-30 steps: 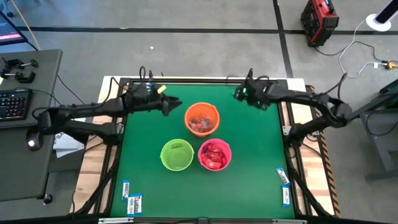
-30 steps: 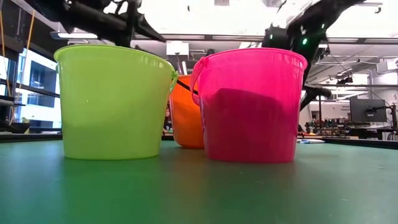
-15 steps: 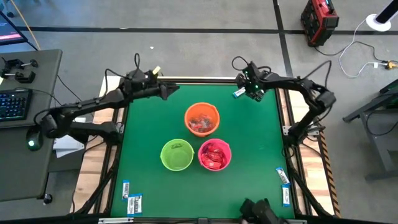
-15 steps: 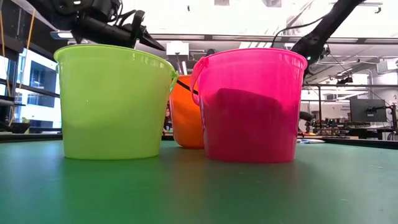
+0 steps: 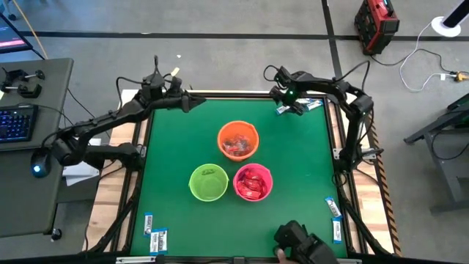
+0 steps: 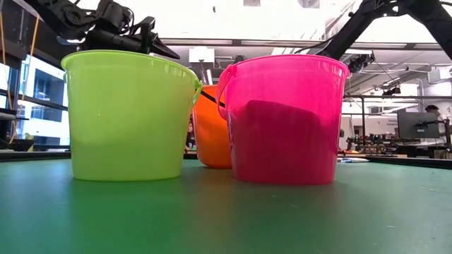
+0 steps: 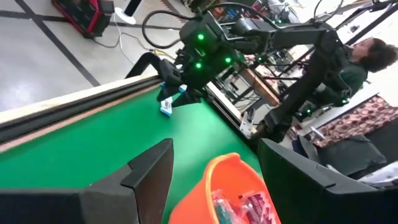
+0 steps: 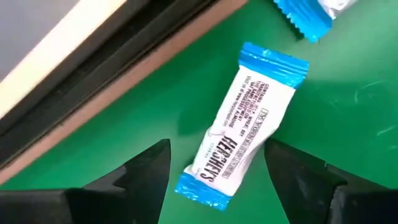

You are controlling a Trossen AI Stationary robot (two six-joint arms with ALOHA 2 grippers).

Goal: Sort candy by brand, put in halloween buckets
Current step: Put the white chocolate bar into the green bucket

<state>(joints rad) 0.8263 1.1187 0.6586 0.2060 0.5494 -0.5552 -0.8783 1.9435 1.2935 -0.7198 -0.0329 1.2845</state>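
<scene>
Three buckets stand on the green table: orange (image 5: pixel 238 139), lime green (image 5: pixel 209 182) and hot pink (image 5: pixel 253 182). Red-wrapped candy lies in the orange and pink ones. My right gripper (image 5: pixel 281 103) is open at the far edge. Its fingers stand on either side of a blue-and-white candy (image 8: pixel 242 124) that lies flat on the table. A second blue-and-white candy (image 5: pixel 314 104) lies beside it. My left gripper (image 5: pixel 192 101) is open and empty near the far left corner, above the table; it faces the orange bucket (image 7: pixel 224 193).
More blue-and-white candies lie near the near left corner (image 5: pixel 155 233) and along the right edge (image 5: pixel 334 216). A raised wooden rim (image 8: pixel 124 68) runs along the far edge just beyond the candy. A dark shape (image 5: pixel 300 246), perhaps a person, shows at the near edge.
My left gripper has drawn back from beside the orange bucket toward the far left corner. My right arm has folded back toward the far edge, its gripper staying over the candy there. A dark shape has come in at the near edge.
</scene>
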